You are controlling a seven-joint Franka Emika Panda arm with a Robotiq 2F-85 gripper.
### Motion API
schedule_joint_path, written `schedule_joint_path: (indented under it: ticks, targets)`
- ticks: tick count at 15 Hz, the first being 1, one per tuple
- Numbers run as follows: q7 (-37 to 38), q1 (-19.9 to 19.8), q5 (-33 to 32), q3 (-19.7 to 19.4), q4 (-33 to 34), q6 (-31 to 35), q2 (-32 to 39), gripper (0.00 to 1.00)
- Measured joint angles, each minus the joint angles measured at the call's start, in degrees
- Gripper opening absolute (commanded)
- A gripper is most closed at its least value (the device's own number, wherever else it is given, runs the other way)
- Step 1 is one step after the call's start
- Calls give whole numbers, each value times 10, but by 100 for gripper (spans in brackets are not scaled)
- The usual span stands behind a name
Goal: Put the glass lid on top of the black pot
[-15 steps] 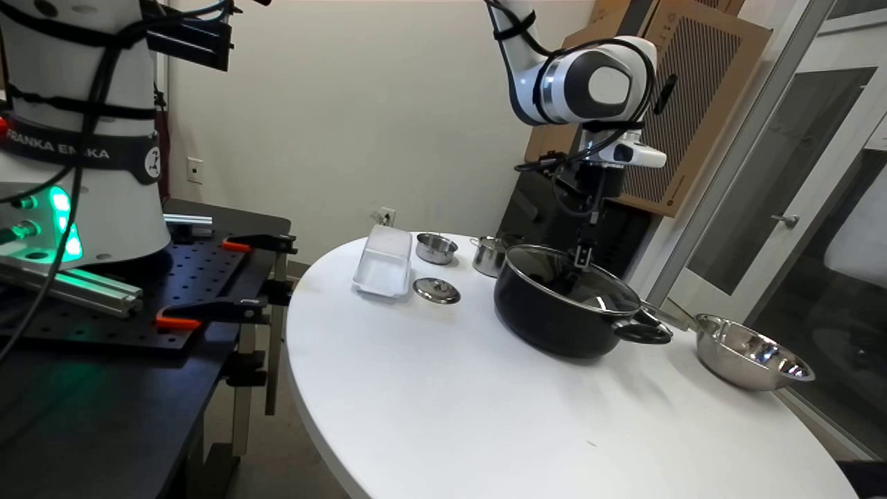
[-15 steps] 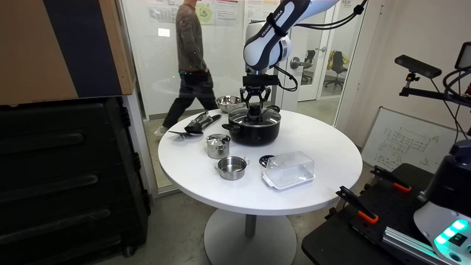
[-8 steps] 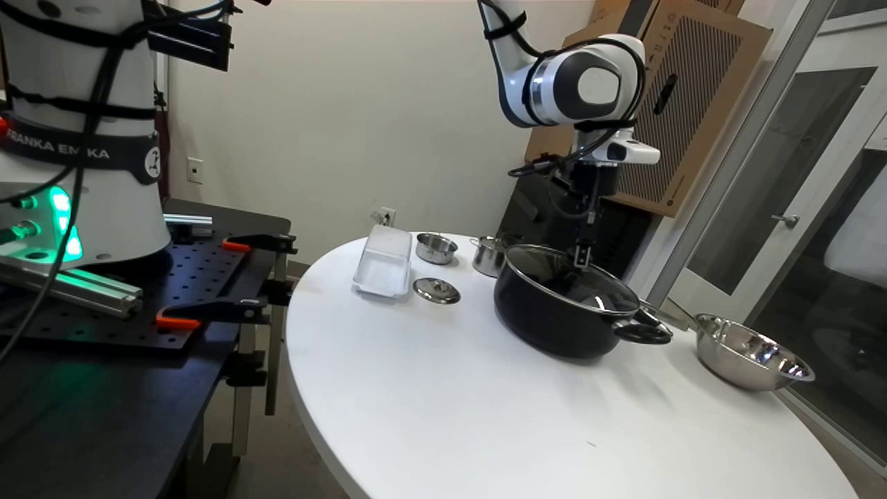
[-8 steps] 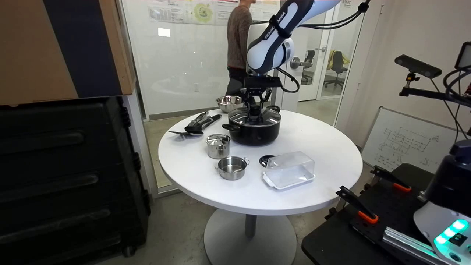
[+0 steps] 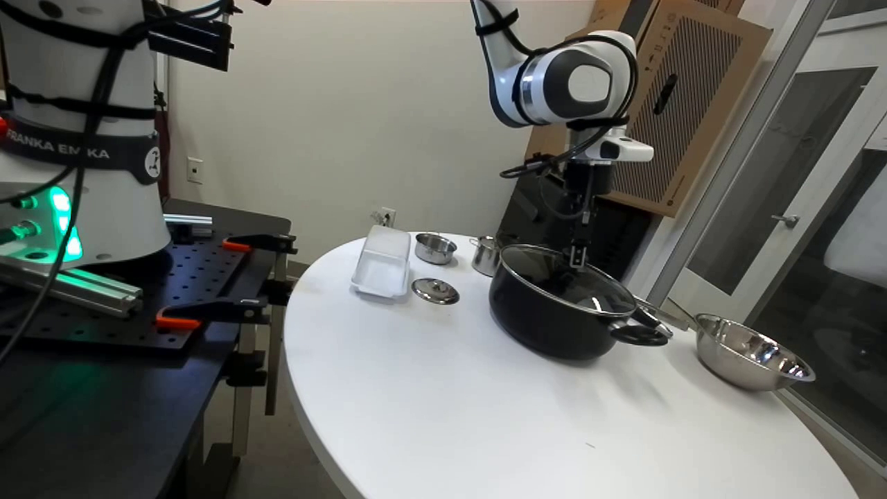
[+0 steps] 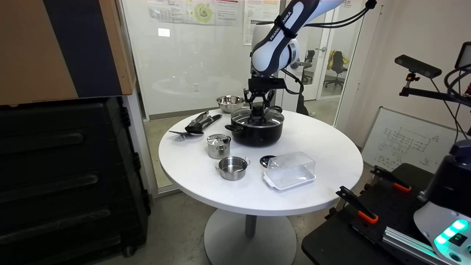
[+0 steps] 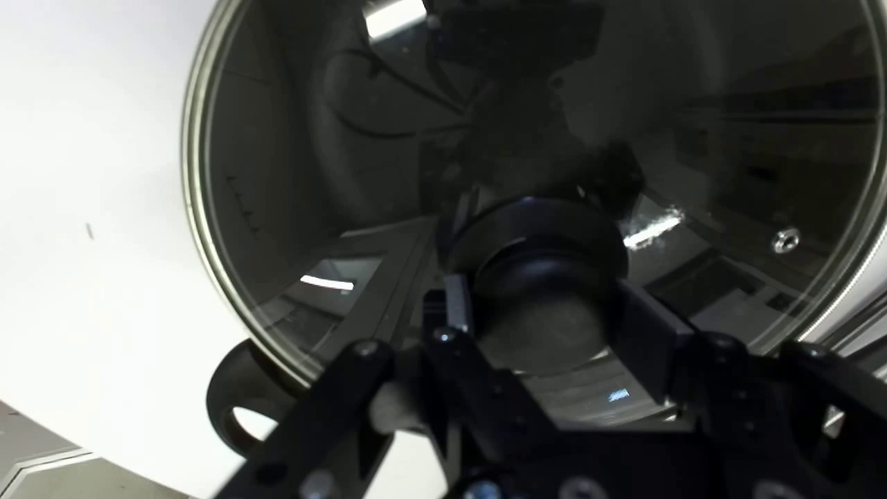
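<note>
The black pot (image 5: 537,326) stands on the white round table and also shows in an exterior view (image 6: 257,137). The glass lid (image 5: 537,267) lies on its rim, seen in an exterior view (image 6: 240,117) and filling much of the wrist view (image 7: 298,166). My gripper (image 5: 577,258) points down at a slight tilt over the lid's middle, also in an exterior view (image 6: 257,115). In the wrist view my gripper (image 7: 544,308) has a finger on each side of the black knob (image 7: 540,277), with no clear gap. One pot handle (image 7: 239,398) shows at the lower left.
A clear plastic box (image 6: 290,171), a small steel pan (image 6: 232,168), a lidded steel pot (image 6: 218,146) and a small steel lid (image 5: 435,291) stand near the pot. Black utensils (image 6: 200,123) and a steel bowl (image 5: 752,353) lie beyond it.
My gripper, the lid and the black pot have moved a little together, leftward or rightward depending on the view. The table things shift slightly too. A walking person has mostly left view.
</note>
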Motion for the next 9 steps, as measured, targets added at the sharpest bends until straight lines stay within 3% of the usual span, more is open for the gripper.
schedule_joint_path:
  ticks: [9]
  targets:
    - [-7,0,-1,-2,-86,28,-53,27]
